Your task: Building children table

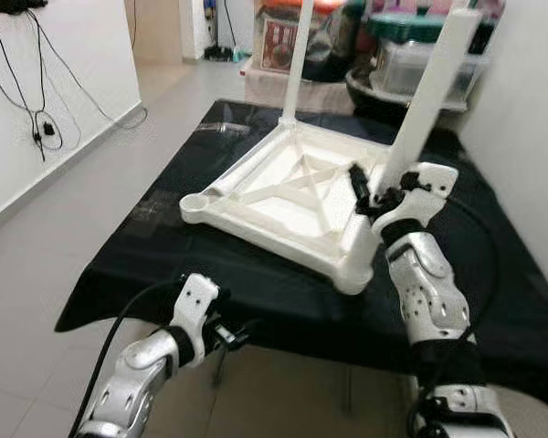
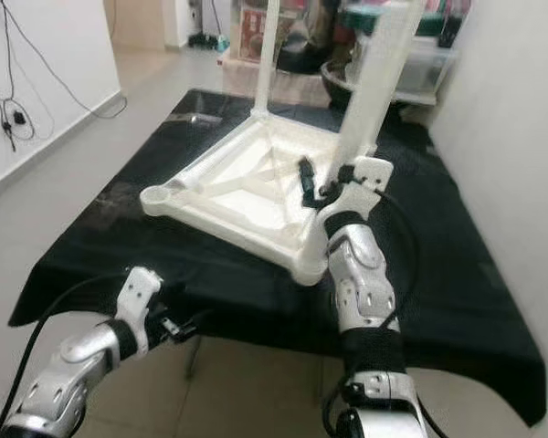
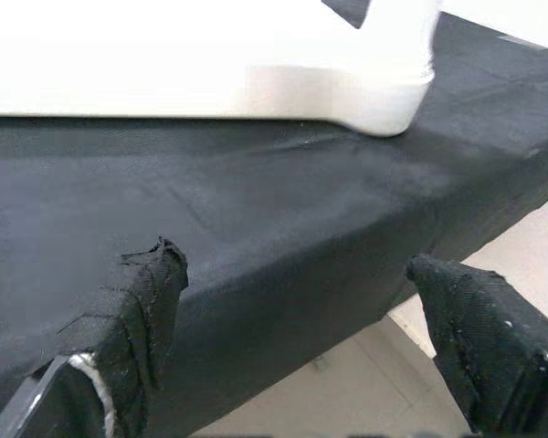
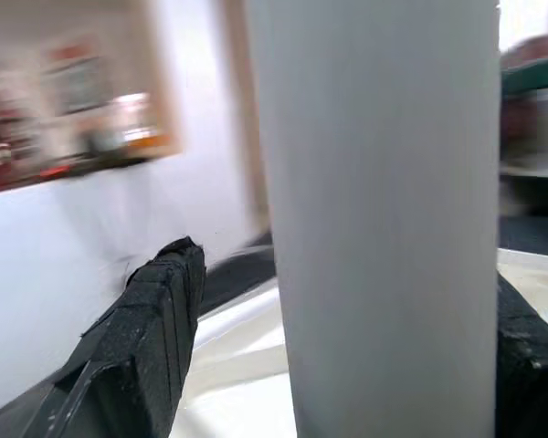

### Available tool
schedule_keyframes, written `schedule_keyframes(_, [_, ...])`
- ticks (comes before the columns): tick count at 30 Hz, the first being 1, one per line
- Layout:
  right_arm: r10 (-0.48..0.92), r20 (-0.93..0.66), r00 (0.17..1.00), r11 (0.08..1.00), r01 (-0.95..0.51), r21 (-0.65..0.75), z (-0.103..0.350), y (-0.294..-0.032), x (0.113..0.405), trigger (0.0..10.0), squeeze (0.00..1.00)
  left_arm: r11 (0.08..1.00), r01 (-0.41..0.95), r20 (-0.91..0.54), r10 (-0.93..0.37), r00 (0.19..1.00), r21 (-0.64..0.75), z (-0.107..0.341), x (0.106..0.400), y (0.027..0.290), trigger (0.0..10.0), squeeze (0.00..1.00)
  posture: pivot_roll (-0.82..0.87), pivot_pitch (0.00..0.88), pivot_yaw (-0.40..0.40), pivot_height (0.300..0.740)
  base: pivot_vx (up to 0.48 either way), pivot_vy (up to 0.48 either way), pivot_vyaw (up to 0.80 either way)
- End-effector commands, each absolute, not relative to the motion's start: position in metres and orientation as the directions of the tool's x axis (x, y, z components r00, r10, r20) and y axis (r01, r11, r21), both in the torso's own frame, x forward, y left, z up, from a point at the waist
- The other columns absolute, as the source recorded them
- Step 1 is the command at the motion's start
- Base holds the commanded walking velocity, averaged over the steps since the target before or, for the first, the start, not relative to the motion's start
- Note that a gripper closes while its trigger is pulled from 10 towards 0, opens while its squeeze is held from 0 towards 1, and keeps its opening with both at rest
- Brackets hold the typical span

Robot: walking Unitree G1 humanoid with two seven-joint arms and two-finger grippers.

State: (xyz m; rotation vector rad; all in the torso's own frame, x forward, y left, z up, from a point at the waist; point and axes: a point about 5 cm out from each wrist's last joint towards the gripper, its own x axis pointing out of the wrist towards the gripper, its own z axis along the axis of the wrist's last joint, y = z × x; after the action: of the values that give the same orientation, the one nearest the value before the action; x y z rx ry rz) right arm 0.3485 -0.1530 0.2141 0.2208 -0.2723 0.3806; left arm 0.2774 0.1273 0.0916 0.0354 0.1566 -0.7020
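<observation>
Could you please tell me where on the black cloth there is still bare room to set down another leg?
Bare cloth lies right of the tabletop, toward the wall, and along the near edge by the left gripper. It is crowded at the right gripper around a leg, and behind, by the bins.

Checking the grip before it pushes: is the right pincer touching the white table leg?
Cannot tell. The right wrist view shows the table leg between the right pincer's fingers, one with a visible gap.

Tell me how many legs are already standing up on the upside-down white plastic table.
2. One thin white leg rises from the far corner of the white plastic tabletop; the other white leg stands at the near corner, where the right claw is.
</observation>
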Motion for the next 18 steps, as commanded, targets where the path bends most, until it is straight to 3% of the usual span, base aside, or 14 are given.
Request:
schedule_keyframes(1, [0.513,0.243,0.823,0.825,-0.551,0.126,0.199,-0.132,0.344,9.3,0.00,0.755,0.654,-0.159,-0.650,0.743,-0.034,0.091,0.276,0.123,10.0,0.00,0.08,0.000,-0.109,0.740,0.000,0.000,0.00])
schedule_keyframes(3, [0.571,0.176,0.801,0.802,-0.591,0.089,0.185,-0.125,0.347,9.6,0.00,0.755,0.655,-0.160,-0.651,0.742,-0.032,0.092,0.277,0.124,10.0,0.00,0.08,0.000,-0.108,0.740,0.000,0.000,0.00])
schedule_keyframes(7, [0.558,0.095,0.824,0.825,-0.563,0.037,0.172,-0.121,0.353,9.8,0.00,0.755,0.656,-0.160,-0.651,0.742,-0.028,0.093,0.279,0.126,10.0,0.00,0.08,0.000,-0.108,0.740,0.000,0.000,0.00])
schedule_keyframes(8, [0.506,0.029,0.862,0.861,-0.507,0.048,0.165,-0.118,0.363,4.9,0.00,0.756,0.655,-0.162,-0.649,0.743,-0.023,0.093,0.280,0.127,10.0,0.00,0.09,0.000,-0.107,0.740,0.000,0.000,0.00])
schedule_keyframes(9, [0.506,0.029,0.862,0.861,-0.507,0.048,0.165,-0.118,0.363,4.9,0.00,0.756,0.655,-0.162,-0.649,0.743,-0.023,0.093,0.280,0.127,10.0,0.00,0.09,0.000,-0.107,0.740,0.000,0.000,0.00])
schedule_keyframes(10, [0.491,0.011,0.871,0.869,-0.490,0.064,0.163,-0.117,0.366,0.6,0.00,0.755,0.655,-0.161,-0.649,0.743,-0.024,0.094,0.280,0.126,10.0,0.00,0.09,0.000,-0.107,0.740,0.000,0.000,0.00])
schedule_keyframes(11, [0.491,0.011,0.871,0.869,-0.490,0.064,0.163,-0.117,0.366,0.6,0.00,0.755,0.655,-0.161,-0.649,0.743,-0.024,0.094,0.280,0.126,10.0,0.00,0.09,0.000,-0.107,0.740,0.000,0.000,0.00])
schedule_keyframes(12, [0.478,-0.021,0.878,0.876,-0.475,0.078,0.161,-0.117,0.368,0.0,0.00,0.755,0.656,-0.159,-0.650,0.743,-0.025,0.094,0.280,0.125,10.0,0.00,0.10,0.000,-0.108,0.740,0.000,0.000,0.00])
schedule_keyframes(15, [0.411,-0.103,0.906,0.911,-0.405,0.073,0.153,-0.122,0.371,0.0,0.00,0.753,0.658,-0.158,-0.653,0.741,-0.027,0.094,0.278,0.124,10.0,0.00,0.10,0.000,-0.111,0.740,0.000,0.000,0.00])
schedule_keyframes(16, [0.335,-0.143,0.931,0.942,-0.327,0.076,0.148,-0.129,0.374,0.0,0.00,0.753,0.658,-0.158,-0.653,0.741,-0.029,0.094,0.277,0.124,10.0,0.00,0.10,0.000,-0.111,0.740,0.000,0.000,0.00])
schedule_keyframes(17, [0.154,-0.165,0.974,0.985,-0.138,0.104,0.144,-0.147,0.377,0.0,0.00,0.755,0.656,-0.163,-0.651,0.742,-0.028,0.092,0.276,0.125,10.0,0.00,0.10,0.000,-0.110,0.740,0.000,0.000,0.00])
schedule_keyframes(18, [0.154,-0.165,0.974,0.985,-0.138,0.104,0.144,-0.147,0.377,0.0,0.00,0.755,0.656,-0.163,-0.651,0.742,-0.028,0.092,0.276,0.125,10.0,0.00,0.10,0.000,-0.110,0.740,0.000,0.000,0.00])
